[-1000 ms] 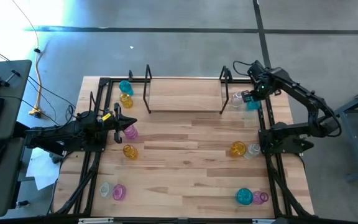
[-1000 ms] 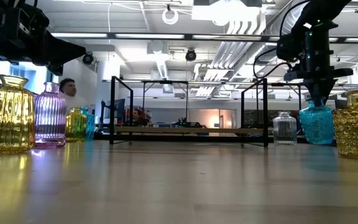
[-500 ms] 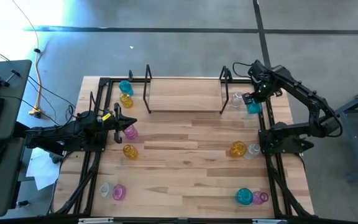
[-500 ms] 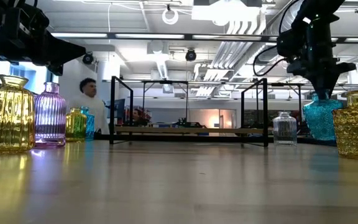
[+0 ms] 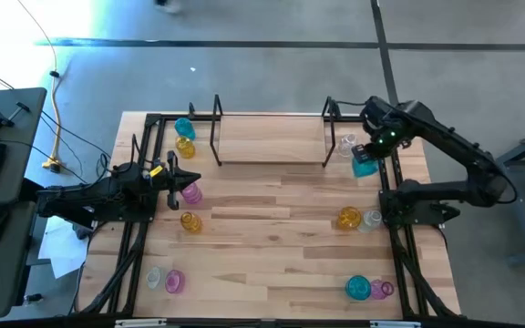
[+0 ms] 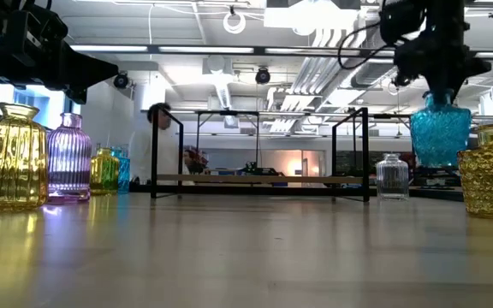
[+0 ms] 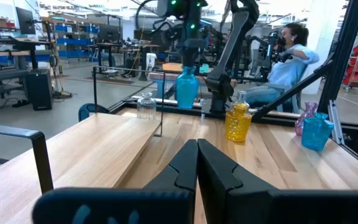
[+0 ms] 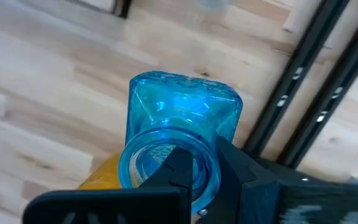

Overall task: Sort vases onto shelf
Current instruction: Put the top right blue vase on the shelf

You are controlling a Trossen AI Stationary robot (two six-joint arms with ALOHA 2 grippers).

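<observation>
Right pincer (image 5: 365,153), upper right of the high view, is closed on the rim of a cyan vase (image 6: 440,128): in the right wrist view one finger sits inside the mouth and the other outside the neck. In the low view this vase hangs clear of the desk (image 5: 272,237), upright, with open air under its base.

Shelf (image 5: 270,138) lies at the top centre of the high view, its right posts just beside the carried vase. A clear vase (image 5: 345,144) stands on the desk between that post and the load.

Left pincer (image 5: 173,179), at the left of the high view, is shut with nothing in it, hovering near a pink vase (image 5: 190,192). The arm looks idle.

Risks, judged from here:
- The grip is on the rim only, glass on a narrow contact. A quick swing toward the shelf could let the vase pivot or slip out; a drop onto the desk may break it.
- The path to the board passes the black post and the clear vase. A low carry could clip either and topple the clear one.
- Setting down tilted on the board could tip the vase on release.
- Amber vase (image 5: 349,218) and others at the right edge seem well apart from the route.
</observation>
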